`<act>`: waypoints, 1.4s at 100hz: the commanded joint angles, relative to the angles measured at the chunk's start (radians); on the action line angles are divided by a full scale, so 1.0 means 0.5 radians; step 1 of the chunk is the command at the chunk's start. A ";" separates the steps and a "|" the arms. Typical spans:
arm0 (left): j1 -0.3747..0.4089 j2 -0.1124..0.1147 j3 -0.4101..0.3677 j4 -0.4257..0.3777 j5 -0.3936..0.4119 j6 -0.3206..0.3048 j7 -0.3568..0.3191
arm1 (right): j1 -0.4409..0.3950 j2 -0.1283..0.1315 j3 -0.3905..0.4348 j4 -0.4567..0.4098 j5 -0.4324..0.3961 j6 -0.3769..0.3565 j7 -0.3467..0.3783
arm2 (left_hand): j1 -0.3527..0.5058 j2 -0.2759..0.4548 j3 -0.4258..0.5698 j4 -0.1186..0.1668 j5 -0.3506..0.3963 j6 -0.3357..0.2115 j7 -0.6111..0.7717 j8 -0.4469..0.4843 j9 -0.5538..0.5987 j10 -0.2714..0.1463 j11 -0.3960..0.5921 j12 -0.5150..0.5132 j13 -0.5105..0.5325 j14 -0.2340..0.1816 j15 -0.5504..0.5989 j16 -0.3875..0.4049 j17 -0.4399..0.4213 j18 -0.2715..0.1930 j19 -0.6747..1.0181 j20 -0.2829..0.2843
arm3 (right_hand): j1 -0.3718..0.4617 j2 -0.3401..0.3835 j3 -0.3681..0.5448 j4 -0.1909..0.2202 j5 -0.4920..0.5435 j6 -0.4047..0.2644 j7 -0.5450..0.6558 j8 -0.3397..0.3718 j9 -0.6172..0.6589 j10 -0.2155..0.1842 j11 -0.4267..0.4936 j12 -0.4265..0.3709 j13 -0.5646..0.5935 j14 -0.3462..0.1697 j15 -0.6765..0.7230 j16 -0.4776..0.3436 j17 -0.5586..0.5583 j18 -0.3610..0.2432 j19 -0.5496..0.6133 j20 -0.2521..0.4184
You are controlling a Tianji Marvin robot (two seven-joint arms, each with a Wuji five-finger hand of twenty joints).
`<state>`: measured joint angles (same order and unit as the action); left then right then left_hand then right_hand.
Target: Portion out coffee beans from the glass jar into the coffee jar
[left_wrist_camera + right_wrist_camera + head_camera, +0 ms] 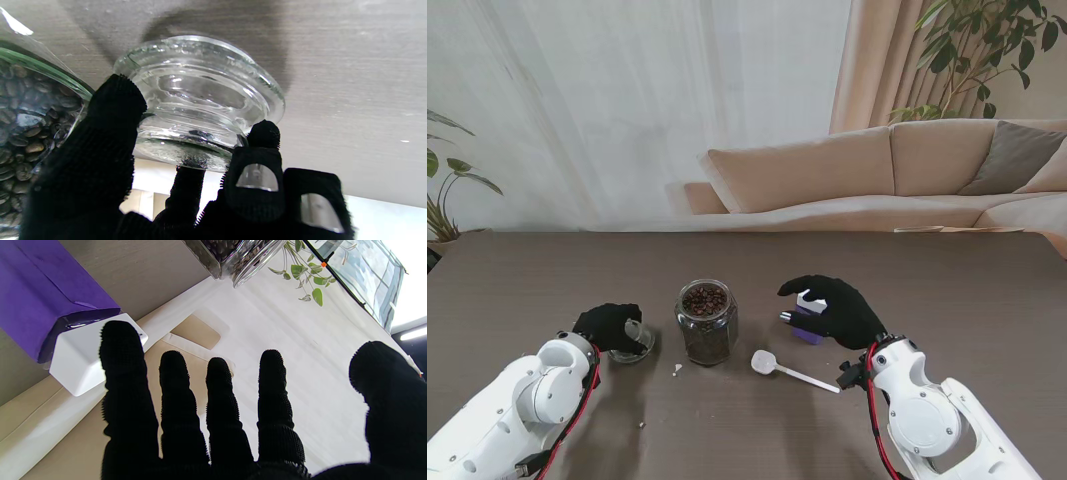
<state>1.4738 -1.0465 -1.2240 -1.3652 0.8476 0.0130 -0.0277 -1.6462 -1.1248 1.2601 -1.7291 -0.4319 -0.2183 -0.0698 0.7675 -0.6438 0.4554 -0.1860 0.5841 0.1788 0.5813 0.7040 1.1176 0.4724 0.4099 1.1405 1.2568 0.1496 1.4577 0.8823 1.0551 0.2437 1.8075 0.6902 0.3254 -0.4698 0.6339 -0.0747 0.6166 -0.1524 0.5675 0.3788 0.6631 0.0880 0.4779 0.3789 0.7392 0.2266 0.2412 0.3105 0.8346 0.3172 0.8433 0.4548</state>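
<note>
left hand [608,326]: black-gloved, fingers [113,110] clamped round the glass lid [200,100], which rested against the table [547,290], just left of the glass jar.
right hand [835,308]: black-gloved, fingers [123,373] spread apart and holding nothing, hovering over the purple container; whether it touched it could not be told.
purple container [43,290]: purple with a white end, beneath the right hand, right of the glass jar.
glass jar [706,322]: upright and open near the middle of the table, between the two hands, coffee beans [704,299] filling it to the mouth.
white spoon [791,370]: flat on the table, nearer to me than the right hand, bowl toward the glass jar.
crumbs [677,369]: small pale bits on the table by the jar's base.
</note>
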 commanded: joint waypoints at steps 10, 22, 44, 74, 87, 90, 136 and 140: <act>0.065 -0.034 -0.007 0.057 -0.061 -0.015 -0.005 | -0.018 -0.004 -0.010 -0.017 0.009 0.005 0.037 | 0.506 0.191 0.581 0.058 0.281 -0.097 1.082 0.091 0.295 -0.622 0.012 -0.271 0.026 0.044 0.171 -0.012 0.068 -0.012 0.573 0.038 | 0.043 0.035 -0.096 0.038 0.003 -0.013 -0.031 0.021 0.011 0.020 -0.020 0.008 -0.002 0.005 -0.026 0.017 -0.927 0.011 0.021 0.050; 0.084 -0.039 -0.035 0.037 -0.080 -0.020 0.006 | -0.020 -0.004 -0.012 -0.018 0.016 0.009 0.041 | 0.503 0.183 0.591 0.056 0.290 -0.096 1.083 0.082 0.301 -0.619 0.018 -0.269 0.026 0.045 0.178 -0.013 0.069 -0.009 0.573 0.051 | 0.047 0.040 -0.101 0.038 0.005 -0.013 -0.031 0.021 0.008 0.022 -0.020 0.007 -0.001 0.006 -0.025 0.017 -0.928 0.014 0.020 0.051; 0.118 -0.041 -0.086 -0.016 -0.088 -0.029 -0.005 | -0.018 -0.004 -0.018 -0.016 0.026 0.008 0.045 | 0.507 0.166 0.603 0.057 0.298 -0.089 1.084 0.078 0.306 -0.611 0.029 -0.258 0.025 0.049 0.182 -0.018 0.068 -0.005 0.573 0.066 | 0.054 0.055 -0.109 0.039 0.005 -0.012 -0.032 0.021 0.007 0.026 -0.020 0.007 -0.005 0.009 -0.026 0.017 -0.928 0.014 0.020 0.052; 0.138 -0.044 -0.151 -0.088 -0.129 -0.066 -0.030 | -0.016 -0.003 -0.026 -0.014 0.032 0.013 0.052 | 0.499 0.133 0.644 0.070 0.322 -0.079 1.078 0.076 0.323 -0.594 0.042 -0.245 0.025 0.044 0.192 -0.020 0.069 -0.003 0.573 0.089 | 0.066 0.068 -0.123 0.040 0.004 -0.011 -0.032 0.021 0.002 0.032 -0.019 0.006 -0.009 0.009 -0.027 0.016 -0.930 0.011 0.019 0.054; 0.173 -0.041 -0.196 -0.162 -0.132 -0.053 -0.071 | -0.016 -0.003 -0.028 -0.013 0.037 0.014 0.055 | 0.500 0.113 0.652 0.074 0.336 -0.069 1.066 0.069 0.335 -0.584 0.043 -0.248 0.025 0.045 0.195 -0.021 0.070 -0.006 0.573 0.093 | 0.068 0.075 -0.128 0.041 0.007 -0.007 -0.031 0.021 0.001 0.031 -0.018 0.006 -0.009 0.009 -0.027 0.016 -0.931 0.009 0.018 0.054; 0.181 -0.038 -0.206 -0.177 -0.121 -0.053 -0.084 | -0.016 -0.003 -0.028 -0.013 0.038 0.014 0.057 | 0.496 0.110 0.652 0.074 0.339 -0.071 1.064 0.068 0.335 -0.582 0.043 -0.248 0.025 0.041 0.196 -0.021 0.070 -0.008 0.573 0.094 | 0.068 0.074 -0.130 0.041 0.007 -0.010 -0.032 0.021 0.000 0.033 -0.018 0.006 -0.013 0.012 -0.028 0.015 -0.932 0.009 0.017 0.054; 0.212 -0.008 -0.282 -0.332 0.018 -0.105 -0.223 | -0.010 -0.005 -0.022 -0.003 0.048 0.012 0.053 | 0.490 0.085 0.672 0.084 0.365 -0.067 1.042 0.063 0.353 -0.568 0.051 -0.251 0.025 0.026 0.201 -0.023 0.072 -0.027 0.573 0.097 | 0.076 0.086 -0.143 0.043 0.006 0.000 -0.033 0.021 -0.005 0.035 -0.017 0.005 -0.016 0.012 -0.027 0.015 -0.936 0.007 0.017 0.056; 0.212 -0.006 -0.292 -0.351 0.024 -0.117 -0.236 | -0.009 -0.005 -0.020 -0.002 0.049 0.012 0.053 | 0.488 0.085 0.674 0.084 0.366 -0.066 1.040 0.063 0.353 -0.572 0.051 -0.252 0.025 0.026 0.201 -0.024 0.072 -0.028 0.573 0.097 | 0.078 0.088 -0.143 0.044 0.005 0.001 -0.033 0.021 -0.006 0.034 -0.018 0.005 -0.017 0.010 -0.027 0.015 -0.936 0.006 0.017 0.056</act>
<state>1.5844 -1.0531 -1.3584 -1.5054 0.8563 -0.0316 -0.1197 -1.6474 -1.1247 1.2499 -1.7291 -0.4092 -0.2129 -0.0560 0.7874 -0.7081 0.4622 -0.1959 0.6224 0.1790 0.5994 0.6765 1.1411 0.4760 0.3714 1.0184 1.2656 0.1498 1.4809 0.8782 1.0568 0.2490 1.8095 0.7270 0.3524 -0.4603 0.5871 -0.0746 0.6166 -0.1507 0.5674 0.3788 0.6631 0.0950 0.4779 0.3789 0.7392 0.2271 0.2412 0.3105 0.8345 0.3172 0.8433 0.4548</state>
